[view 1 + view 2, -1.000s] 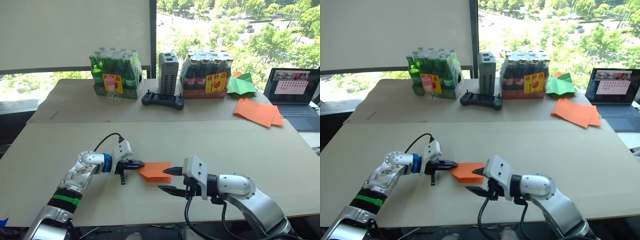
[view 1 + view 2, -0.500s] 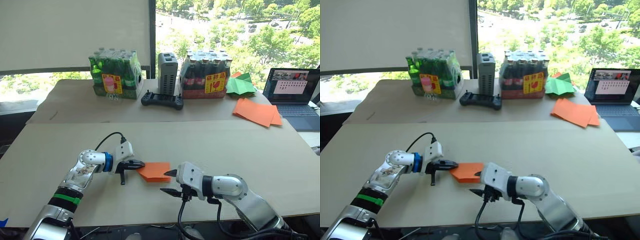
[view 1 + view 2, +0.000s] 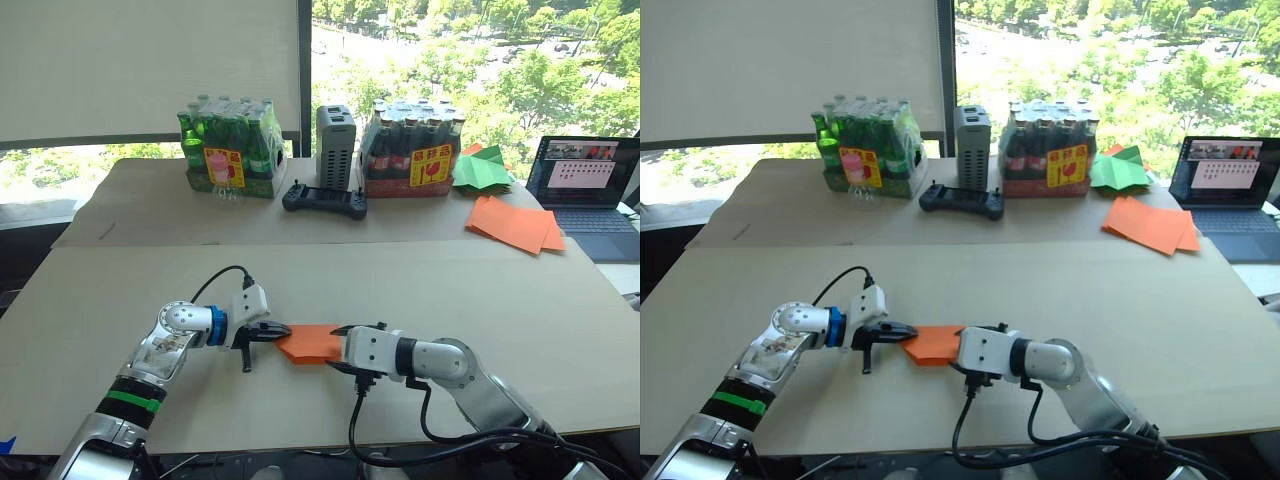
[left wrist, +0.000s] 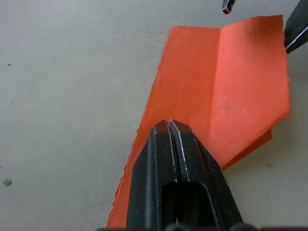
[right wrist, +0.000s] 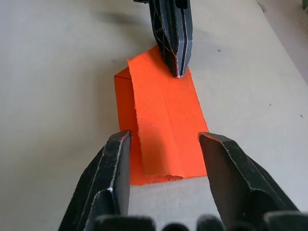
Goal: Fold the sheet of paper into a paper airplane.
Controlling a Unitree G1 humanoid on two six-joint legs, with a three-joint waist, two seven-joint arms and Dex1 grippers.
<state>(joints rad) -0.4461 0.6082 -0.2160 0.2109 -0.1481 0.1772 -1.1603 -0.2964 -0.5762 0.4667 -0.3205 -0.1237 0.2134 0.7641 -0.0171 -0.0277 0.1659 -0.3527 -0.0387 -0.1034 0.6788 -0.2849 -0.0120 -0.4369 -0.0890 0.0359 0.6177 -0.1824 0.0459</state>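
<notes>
Left gripper (image 4: pixel 169 126) closed, tips pressing down on one end of the folded orange sheet of paper (image 3: pixel 310 343) lying flat on the near table (image 3: pixel 470 300). Right gripper (image 5: pixel 163 139) spread wide, straddling the paper's opposite end, fingers (image 5: pixel 118 159) on either side. Far off: two shrink-wrapped packs of bottles, green (image 3: pixel 228 150) and dark (image 3: pixel 415 147)

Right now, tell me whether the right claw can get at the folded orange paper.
Probably yes: the right claw is open, its fingers straddling the near end of the folded orange paper, with nothing between.
</notes>
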